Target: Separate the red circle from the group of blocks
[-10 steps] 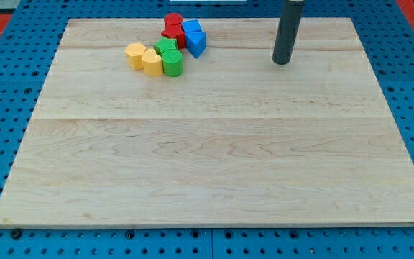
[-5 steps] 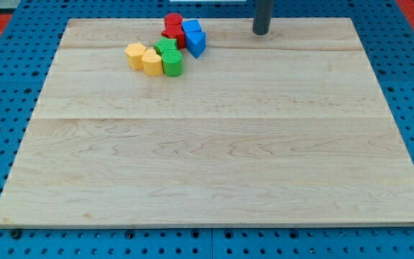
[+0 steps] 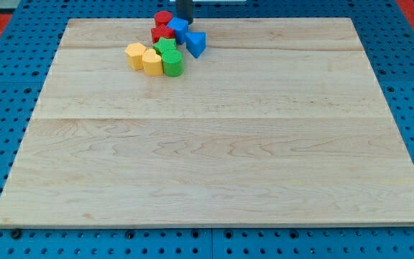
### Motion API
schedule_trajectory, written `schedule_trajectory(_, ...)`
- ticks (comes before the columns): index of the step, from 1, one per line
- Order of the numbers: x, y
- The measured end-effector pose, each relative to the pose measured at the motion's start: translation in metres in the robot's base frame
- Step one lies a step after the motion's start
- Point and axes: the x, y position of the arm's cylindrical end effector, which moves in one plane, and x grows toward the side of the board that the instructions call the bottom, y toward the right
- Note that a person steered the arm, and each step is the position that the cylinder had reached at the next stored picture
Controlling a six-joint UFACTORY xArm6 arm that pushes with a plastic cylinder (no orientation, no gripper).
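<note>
— What is cut off or hard to make out?
— Most of the rod is cut by the view's top edge; only a short dark stub is seen. My tip is set at the cluster's 12 o'clock end. Whether it touches the blue cube just below cannot be told. No fingers are carried, so no open or closed state can be given.

— Where is the red circle found?
— The red circle lies at 9 o'clock of my tip, just beside it, at the bench's far edge. The second red block is touched by it at 6 o'clock.

— And the rest?
— A blue wedge is placed at 4 o'clock of the cube. A green block, a green cylinder and two yellow blocks are packed at the group's 6 to 8 o'clock side.
</note>
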Motion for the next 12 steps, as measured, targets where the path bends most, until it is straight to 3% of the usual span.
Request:
schedule_trajectory(2,0.018,-0.052)
schedule_trajectory(3,0.006,-0.038)
schedule_trajectory(5,0.002,-0.109)
schedule_trajectory(6,0.028,-0.156)
schedule_trajectory(8,0.042,-0.169)
schedule_trajectory(10,0.158,-0.169)
schedule_trajectory(12,0.091,-0.154)
